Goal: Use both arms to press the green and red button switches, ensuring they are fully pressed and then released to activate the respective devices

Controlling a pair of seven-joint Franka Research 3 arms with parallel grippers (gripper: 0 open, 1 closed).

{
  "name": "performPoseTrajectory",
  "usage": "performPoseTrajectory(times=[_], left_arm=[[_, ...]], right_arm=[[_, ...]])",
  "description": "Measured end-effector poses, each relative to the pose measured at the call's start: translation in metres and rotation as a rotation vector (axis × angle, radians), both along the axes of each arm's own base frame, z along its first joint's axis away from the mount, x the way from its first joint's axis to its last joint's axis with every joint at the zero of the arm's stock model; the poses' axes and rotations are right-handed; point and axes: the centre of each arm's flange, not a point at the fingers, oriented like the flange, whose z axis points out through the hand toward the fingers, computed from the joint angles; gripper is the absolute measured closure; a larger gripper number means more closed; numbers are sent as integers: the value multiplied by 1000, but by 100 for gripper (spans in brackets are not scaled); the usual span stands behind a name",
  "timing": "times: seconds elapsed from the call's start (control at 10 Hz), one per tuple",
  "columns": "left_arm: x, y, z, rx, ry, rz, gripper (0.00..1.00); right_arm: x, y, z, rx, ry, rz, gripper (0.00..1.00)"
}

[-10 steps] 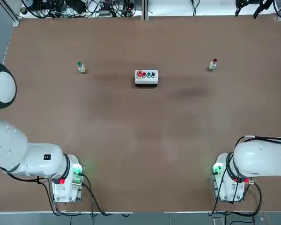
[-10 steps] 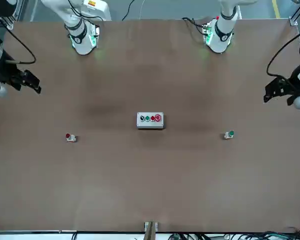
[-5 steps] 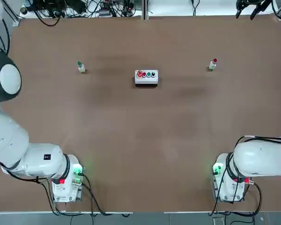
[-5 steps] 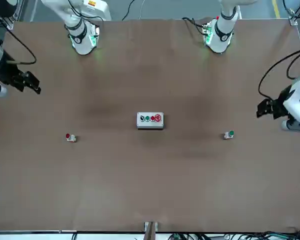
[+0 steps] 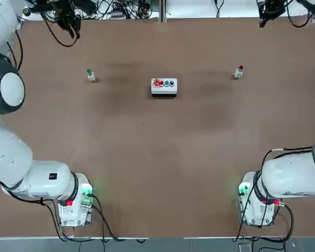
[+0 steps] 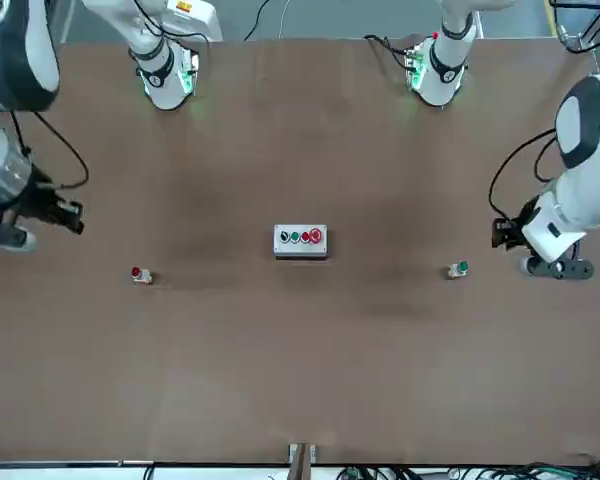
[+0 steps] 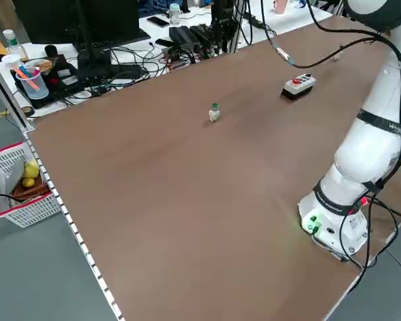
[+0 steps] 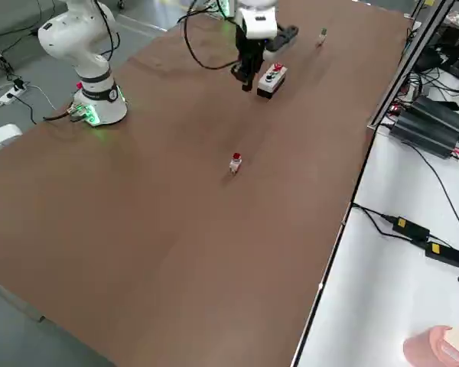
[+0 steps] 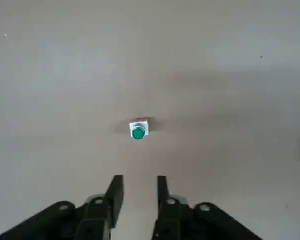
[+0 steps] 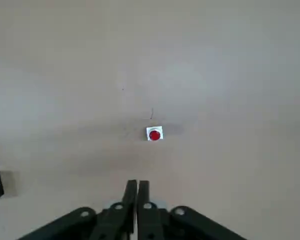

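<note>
Black two-finger left gripper (image 9: 140, 187): fingers parted, nothing between | black two-finger right gripper (image 10: 137, 190): fingers clenched, empty | small green-capped white switch (image 5: 91, 75): far left | small red-capped white switch (image 5: 239, 72): far right

Place: robotics lab
Arms: two jointed white robot arms (image 5: 39, 178) on a brown bench (image 5: 147, 136)
Side desk: monitor (image 7: 87, 23), tangled cables (image 7: 137, 60)

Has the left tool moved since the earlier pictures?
Yes. In the front view, the left tool has come inward, closer to the green switch.
</note>
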Motion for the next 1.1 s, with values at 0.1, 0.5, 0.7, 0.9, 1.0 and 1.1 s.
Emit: performPoseTrajectory(times=[0.1, 0.5, 0.7, 0.9, 1.0, 1.1], left_arm=[[-2, 1, -13, 0, -3, 3, 79], [-17, 6, -99, 1, -45, 15, 99], [-21, 13, -126, 1, -34, 28, 99], [-20, 14, -145, 1, -38, 30, 99], [-23, 14, -158, 1, -31, 32, 99], [-25, 14, -168, 2, -21, 40, 99]], right_arm=[[9, -3, -25, -6, 2, -2, 99], [17, -21, -116, -7, 62, 25, 99], [18, -26, -143, -3, 98, 32, 99], [21, -26, -164, -1, 116, 34, 99], [23, -26, -176, 0, 115, 35, 99], [26, -26, -190, 1, 116, 37, 99]])
